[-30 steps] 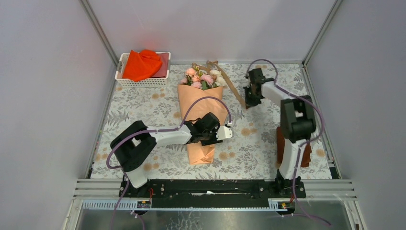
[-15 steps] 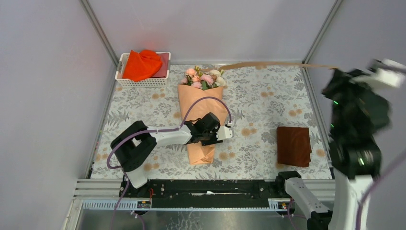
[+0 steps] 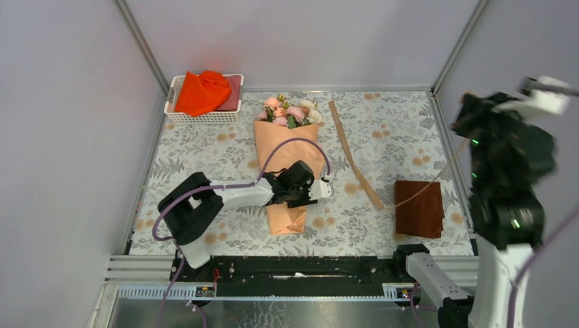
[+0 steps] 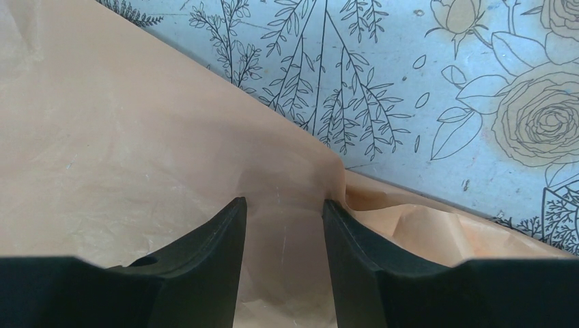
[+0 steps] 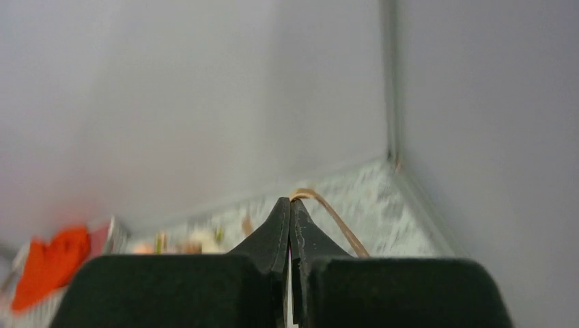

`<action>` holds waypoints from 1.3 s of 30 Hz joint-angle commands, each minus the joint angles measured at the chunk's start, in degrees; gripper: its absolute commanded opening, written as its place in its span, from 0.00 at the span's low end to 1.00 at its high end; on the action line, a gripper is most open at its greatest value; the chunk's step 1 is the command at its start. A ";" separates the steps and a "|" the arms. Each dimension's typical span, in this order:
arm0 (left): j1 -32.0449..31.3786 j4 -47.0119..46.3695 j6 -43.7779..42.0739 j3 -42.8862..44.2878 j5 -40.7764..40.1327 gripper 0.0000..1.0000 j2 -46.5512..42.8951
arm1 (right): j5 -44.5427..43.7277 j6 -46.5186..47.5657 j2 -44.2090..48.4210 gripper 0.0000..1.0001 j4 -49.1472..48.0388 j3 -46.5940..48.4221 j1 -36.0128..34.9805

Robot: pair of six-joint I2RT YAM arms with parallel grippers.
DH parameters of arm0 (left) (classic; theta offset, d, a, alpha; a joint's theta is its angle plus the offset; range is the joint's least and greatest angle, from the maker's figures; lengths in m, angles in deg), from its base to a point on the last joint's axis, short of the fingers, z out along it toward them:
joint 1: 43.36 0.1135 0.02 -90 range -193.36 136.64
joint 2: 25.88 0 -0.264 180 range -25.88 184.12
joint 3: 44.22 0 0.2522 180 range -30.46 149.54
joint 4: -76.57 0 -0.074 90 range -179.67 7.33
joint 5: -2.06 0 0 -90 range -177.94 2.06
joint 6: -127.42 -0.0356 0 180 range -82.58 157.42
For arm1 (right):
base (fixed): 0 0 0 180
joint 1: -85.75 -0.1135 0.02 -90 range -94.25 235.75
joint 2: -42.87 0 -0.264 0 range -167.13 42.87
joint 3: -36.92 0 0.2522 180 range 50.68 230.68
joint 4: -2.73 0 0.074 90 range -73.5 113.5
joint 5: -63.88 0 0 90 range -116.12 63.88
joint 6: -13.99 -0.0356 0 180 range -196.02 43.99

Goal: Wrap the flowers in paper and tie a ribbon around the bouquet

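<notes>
The bouquet (image 3: 287, 157) lies lengthwise in the middle of the mat, a cone of peach-orange paper (image 4: 116, 157) with the pink and cream flowers (image 3: 290, 111) at its far end. My left gripper (image 3: 304, 184) (image 4: 282, 203) comes down on the narrow lower part, its jaws half apart and closed on the wrapped stems. The tan ribbon (image 3: 351, 154) lies slack and slanted on the mat right of the bouquet. From there it rises as a thin line to my right gripper (image 3: 470, 140) (image 5: 291, 199), held high at the right and shut on the ribbon (image 5: 334, 219).
A white basket (image 3: 201, 117) holding a bright orange-red cloth (image 3: 203, 91) stands at the back left. A folded brown cloth (image 3: 418, 208) lies at the front right, under the rising ribbon. The grey leaf-patterned mat (image 3: 205, 150) covers the table between grey walls.
My right arm has swung from the far middle of the table up high to the right, drawing the ribbon out. The ribbon now lies slack and slanted. The left arm has not moved.
</notes>
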 commanded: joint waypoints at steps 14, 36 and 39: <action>-0.28 4.89 0.11 -2.68 1.06 0.53 3.20 | 40.83 -21.61 -26.31 0.13 -11.73 -50.25 -22.09; -0.24 3.69 -1.24 -4.48 2.46 0.54 1.30 | 50.25 -28.64 -59.50 0.87 -41.11 -38.30 -17.15; -0.31 3.54 -1.32 -4.37 2.27 0.54 1.45 | 53.04 -30.97 -63.50 0.90 -45.52 -37.44 -17.85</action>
